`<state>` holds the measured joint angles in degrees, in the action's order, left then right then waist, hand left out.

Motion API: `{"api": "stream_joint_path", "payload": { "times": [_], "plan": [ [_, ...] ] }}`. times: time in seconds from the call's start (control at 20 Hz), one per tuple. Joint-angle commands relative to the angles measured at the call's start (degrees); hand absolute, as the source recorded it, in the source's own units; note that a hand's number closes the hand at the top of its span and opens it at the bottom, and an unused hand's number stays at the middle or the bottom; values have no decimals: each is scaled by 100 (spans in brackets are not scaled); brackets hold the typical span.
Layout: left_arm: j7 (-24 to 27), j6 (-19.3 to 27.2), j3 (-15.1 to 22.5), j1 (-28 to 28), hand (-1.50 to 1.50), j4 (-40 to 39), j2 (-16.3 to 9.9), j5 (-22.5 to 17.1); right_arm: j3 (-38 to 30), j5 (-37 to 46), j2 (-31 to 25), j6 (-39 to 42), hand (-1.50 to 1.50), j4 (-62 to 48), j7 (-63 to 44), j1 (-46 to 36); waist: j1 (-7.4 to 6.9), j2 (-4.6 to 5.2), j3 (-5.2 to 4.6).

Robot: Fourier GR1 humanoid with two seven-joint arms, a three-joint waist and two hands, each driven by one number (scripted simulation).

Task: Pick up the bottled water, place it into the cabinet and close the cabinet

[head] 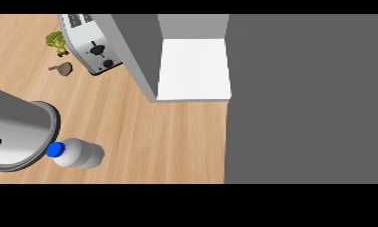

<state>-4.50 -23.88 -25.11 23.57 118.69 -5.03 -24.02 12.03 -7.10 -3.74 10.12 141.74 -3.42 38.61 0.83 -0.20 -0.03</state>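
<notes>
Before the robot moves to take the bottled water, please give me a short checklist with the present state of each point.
1. Bottled water visible on counter: ok.
2. Blue cap on: ok.
3. Cabinet open, white shelf showing: ok.
4. Shelf free of things: ok, as far as seen.
5. Space around bottle: not ok, a metal pot sits right beside it.
6. Either robot hand in view: not ok, none shows.

The bottled water is a white bottle with a blue cap. It stands on the desk near the front-left corner. The cabinet stands at the rear of the desk, open. Its interior shelf is white; its side walls are grey.
</notes>
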Motion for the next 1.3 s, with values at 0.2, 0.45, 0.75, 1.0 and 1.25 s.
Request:
{"api": "stream_joint_path", "payload": {
  "times": [0.2,0.45,0.75,1.0,1.25],
  "plan": [
    [760,-88,-29,-794,-150,-1693,-80,905,-63,-98,-105,148,-150,487,243,449,0,13,0],
    [1644,-328,-119,-1032,-150,-2888,-191,1269,-128,-309,-185,236,-150,1001,250,946,18,11,-4],
    [2676,25,101,-1228,-150,-4022,181,2003,203,78,-260,675,-150,922,1046,1935,116,-14,-7],
    [3631,82,-104,-1613,-150,-5372,-120,2250,-42,-236,-252,591,-150,668,1063,1577,25,16,-6],
    [3986,-231,-119,-2195,-150,-6504,-481,2189,-192,-209,-293,707,-150,485,1351,1795,34,11,-3]
  ]
}}
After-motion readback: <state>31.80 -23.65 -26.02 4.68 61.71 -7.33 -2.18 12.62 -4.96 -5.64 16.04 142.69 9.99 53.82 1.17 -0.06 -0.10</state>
